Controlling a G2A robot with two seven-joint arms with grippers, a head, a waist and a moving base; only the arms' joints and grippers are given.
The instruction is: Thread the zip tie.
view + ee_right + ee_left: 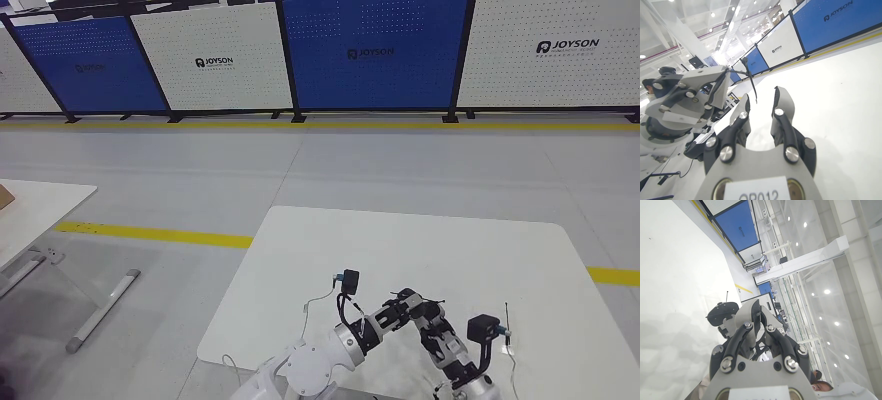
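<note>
A black zip tie hangs above the white table, bent, with its tail pointing down toward my right gripper. In the right wrist view my left gripper is shut on one end of the tie. My right gripper stands open just below the tie's loose tail, which hangs above the gap between the fingers without touching them. Seen from its own wrist, the left gripper has its pads pressed together. In the top view both grippers meet over the middle of the table, left gripper beside right gripper.
The table's far half is bare white surface. A second white table stands at the left across the floor. Blue and white partition panels line the back, and a yellow floor line runs past the table.
</note>
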